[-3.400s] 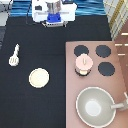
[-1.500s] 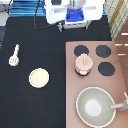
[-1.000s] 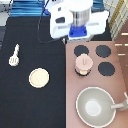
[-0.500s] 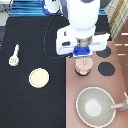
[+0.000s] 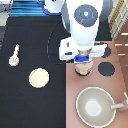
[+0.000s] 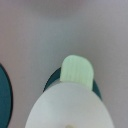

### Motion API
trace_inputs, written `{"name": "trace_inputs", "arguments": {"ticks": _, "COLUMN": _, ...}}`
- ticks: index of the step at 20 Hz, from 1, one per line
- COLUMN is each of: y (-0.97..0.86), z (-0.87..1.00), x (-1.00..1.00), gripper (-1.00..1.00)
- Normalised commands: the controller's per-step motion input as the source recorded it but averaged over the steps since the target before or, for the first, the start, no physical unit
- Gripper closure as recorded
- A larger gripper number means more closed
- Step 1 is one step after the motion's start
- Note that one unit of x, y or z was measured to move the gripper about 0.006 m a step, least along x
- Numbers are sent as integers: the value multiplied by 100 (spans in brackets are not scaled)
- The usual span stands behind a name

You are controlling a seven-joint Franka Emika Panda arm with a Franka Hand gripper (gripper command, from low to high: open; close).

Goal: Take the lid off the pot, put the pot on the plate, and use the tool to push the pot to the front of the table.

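Exterior view
Gripper: the gripper (image 5: 83, 59) is seen on the brown stove panel side of the table (image 5: 30, 30), directly above the pot; the pot lies straight below it, with no offset to either side to be made out.
Gripper state: whether it is apart, together or clamped on anything cannot be told.
Pot: the pot (image 5: 83, 70) is found on the stove panel, just below the arm's body, between the panel's left edge and a black burner (image 5: 105, 68) at the exterior view's right. Only its lower part is shown.
Lid: the lid is hidden under the arm in this view, so whether it is touched cannot be told here.
Plate: the plate (image 5: 39, 77) is laid bare on the black surface, well apart from the pot, toward the exterior view's left. Nothing is set on it, so the pot step is judged not yet done.
Tool: the tool (image 5: 14, 55) is laid near the exterior view's left edge, its long axis running roughly from top to bottom of that view, untouched.
Sink: a large grey sink basin is placed below the pot, toward the exterior view's bottom right.

Wrist view
Lid: the lid (image 6: 67, 107) is shown from close by as a pale round disc, judged to be on the pot.
Side tab: one tab (image 6: 77, 72) of the pot is seen sticking out past the lid's edge.
Burner: a dark burner (image 6: 5, 95) is glimpsed at one edge.
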Motion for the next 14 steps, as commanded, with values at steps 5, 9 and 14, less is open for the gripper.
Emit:
{"name": "trace_inputs", "arguments": {"ticks": 5, "y": 39, "z": -62, "x": -54, "gripper": -100}}
{"name": "trace_inputs", "arguments": {"ticks": 9, "y": 21, "z": -46, "x": -72, "gripper": -100}}
{"name": "trace_inputs", "arguments": {"ticks": 14, "y": 2, "z": -30, "x": -81, "gripper": -100}}
